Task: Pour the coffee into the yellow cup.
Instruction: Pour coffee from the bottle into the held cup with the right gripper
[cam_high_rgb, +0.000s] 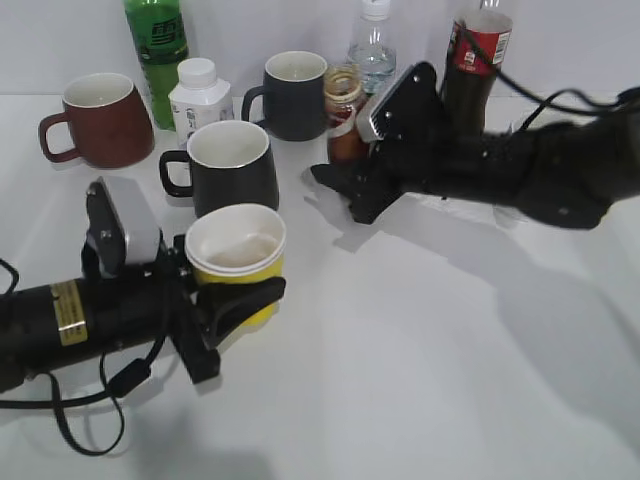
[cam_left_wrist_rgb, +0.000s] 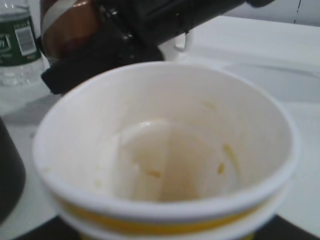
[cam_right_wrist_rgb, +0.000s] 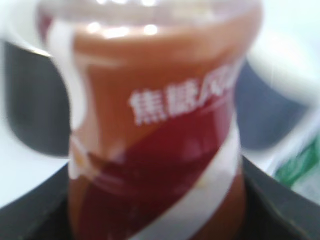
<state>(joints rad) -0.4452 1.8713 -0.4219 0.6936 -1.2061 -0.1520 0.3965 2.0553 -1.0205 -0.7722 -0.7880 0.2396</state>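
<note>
Holding at left: the left gripper (cam_high_rgb: 235, 300) has its dark fingers closed around the lower wall of the yellow cup (cam_high_rgb: 237, 262), which stands upright near the front left of the table (cam_high_rgb: 420, 380).
Cup inside: the left wrist view shows a white interior (cam_left_wrist_rgb: 165, 160) with only faint marks, no brown liquid that I can make out.
Cup handling: it looks like light, thin paper, so I judge it soft and easy to crush or tip; a low, gentle squeeze below the rim, as now, suits it, and the cup will get heavier as it fills.
Neighbours behind: a maroon mug (cam_high_rgb: 98, 120), a green bottle (cam_high_rgb: 157, 45), a white pill bottle (cam_high_rgb: 200, 97) and two dark mugs (cam_high_rgb: 232, 165) stand just behind the cup, close enough to be knocked.
Coffee bottle: the small brown-orange bottle (cam_high_rgb: 344, 115) stands upright at mid-table, well apart from the cup, next to the clear water bottle (cam_high_rgb: 374, 45).
Holding at right: the right gripper (cam_high_rgb: 345, 165) is clamped on the bottle's lower body; the right wrist view shows black fingers (cam_right_wrist_rgb: 280, 210) flanking the swirl label (cam_right_wrist_rgb: 155, 150).
Bottle handling: smooth, curvy plastic with liquid inside, probably stiff but slippery; the narrow waist looks the surest hold while tilting.
Far right: a red-labelled cola bottle (cam_high_rgb: 478, 60) stands behind the right arm.
</note>
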